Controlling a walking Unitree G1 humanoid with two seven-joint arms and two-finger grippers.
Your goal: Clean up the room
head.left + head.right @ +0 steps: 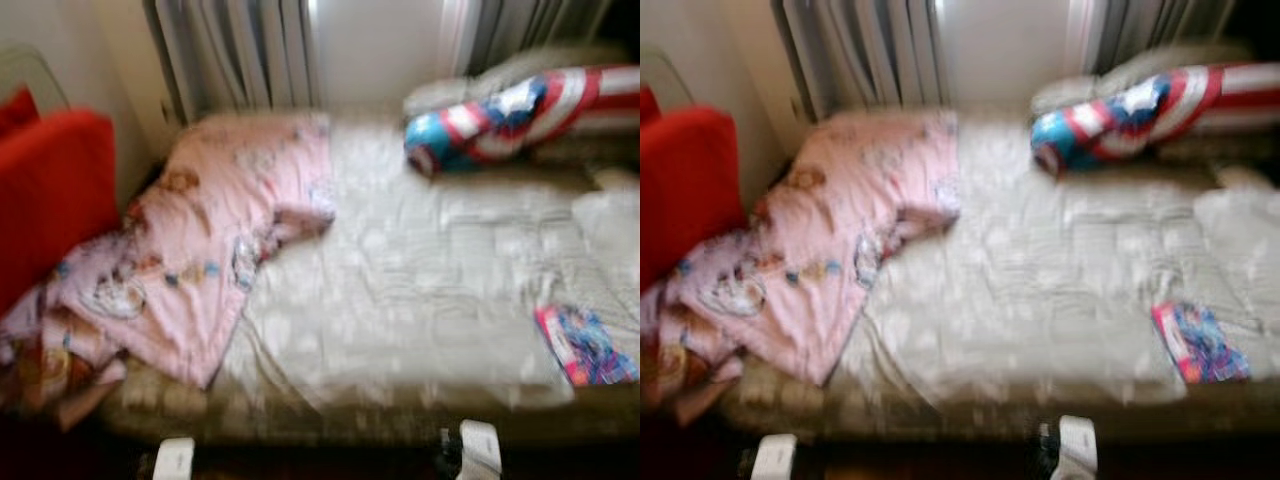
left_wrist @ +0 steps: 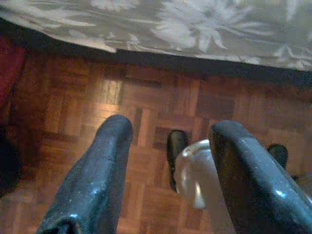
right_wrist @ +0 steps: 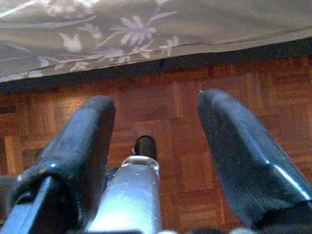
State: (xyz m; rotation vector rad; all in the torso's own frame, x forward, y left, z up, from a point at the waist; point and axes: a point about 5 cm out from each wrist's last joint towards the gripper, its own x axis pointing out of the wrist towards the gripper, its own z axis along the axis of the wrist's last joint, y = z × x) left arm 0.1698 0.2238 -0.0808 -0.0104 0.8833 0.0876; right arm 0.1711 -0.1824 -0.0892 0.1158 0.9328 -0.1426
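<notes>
A bed with a pale floral cover [image 1: 420,290] lies before me, blurred. A pink cartoon-print blanket [image 1: 215,230] is crumpled over its left side and hangs off the edge. A red, white and blue striped pillow [image 1: 520,110] rests at the far right. A colourful book [image 1: 585,345] lies near the front right edge. My left gripper [image 2: 168,161] hangs open above the wooden floor [image 2: 146,112] beside the bed. My right gripper [image 3: 156,131] is also open over the floor, with nothing between its fingers.
A red chair or cushion [image 1: 50,190] stands at the bed's left. A pale panel and curtains line the wall behind. The bed's cover edge [image 3: 146,34] hangs just ahead of both grippers. My own legs show below the grippers.
</notes>
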